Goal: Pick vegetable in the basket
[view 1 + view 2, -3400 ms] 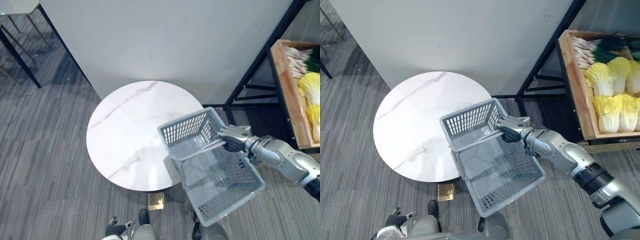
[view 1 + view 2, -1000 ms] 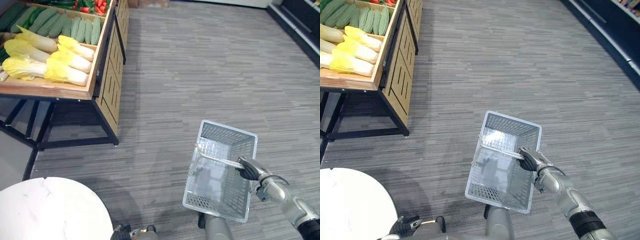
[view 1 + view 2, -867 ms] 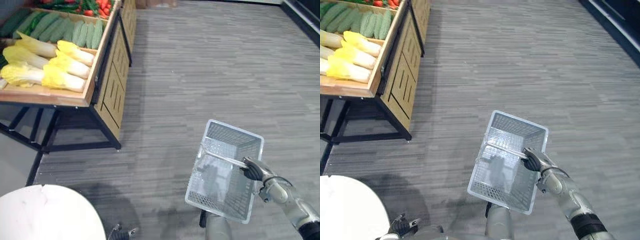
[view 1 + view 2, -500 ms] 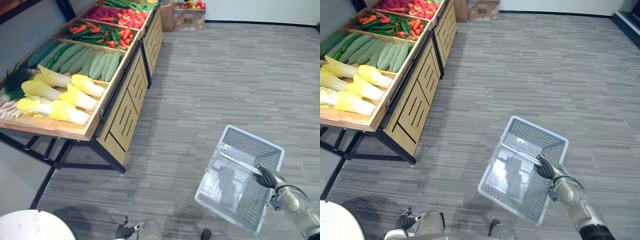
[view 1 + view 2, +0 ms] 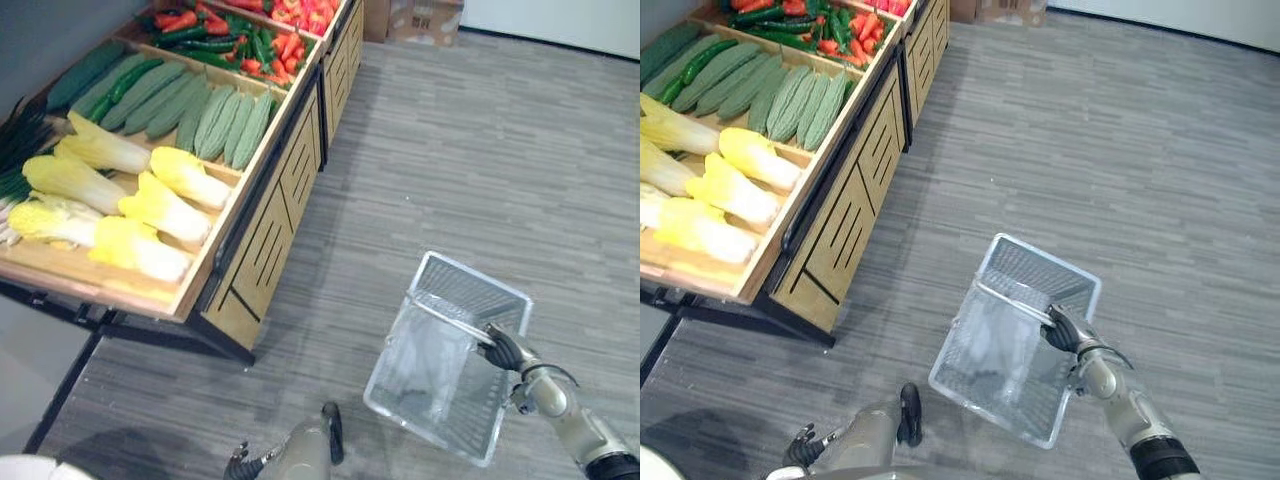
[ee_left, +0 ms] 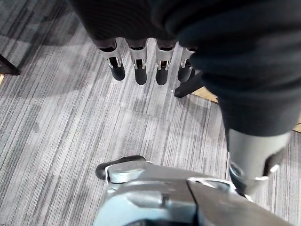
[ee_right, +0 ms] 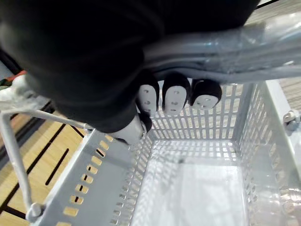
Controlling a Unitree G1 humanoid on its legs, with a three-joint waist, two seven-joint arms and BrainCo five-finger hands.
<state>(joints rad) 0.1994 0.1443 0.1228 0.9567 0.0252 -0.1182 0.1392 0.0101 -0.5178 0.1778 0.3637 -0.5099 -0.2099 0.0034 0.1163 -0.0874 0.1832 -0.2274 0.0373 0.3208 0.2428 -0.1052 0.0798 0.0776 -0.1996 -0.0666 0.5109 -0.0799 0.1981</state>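
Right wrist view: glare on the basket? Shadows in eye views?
Right wrist view: bright sheen on the floor of the grey perforated plastic basket, whose handle the right hand grips. Left eye view: dark shadow on the carpet under the wooden vegetable stand.

Wooden stand (image 5: 262, 240) of pale cabbages (image 5: 160, 210), green gourds (image 5: 226, 124) (peppers (image 5: 298, 20) beyond).

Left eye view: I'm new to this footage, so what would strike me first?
The wooden stand at left, loaded with yellow cabbages, green gourds and red peppers. At lower right, the right robot hand grips the handle of an empty grey basket over the carpet.
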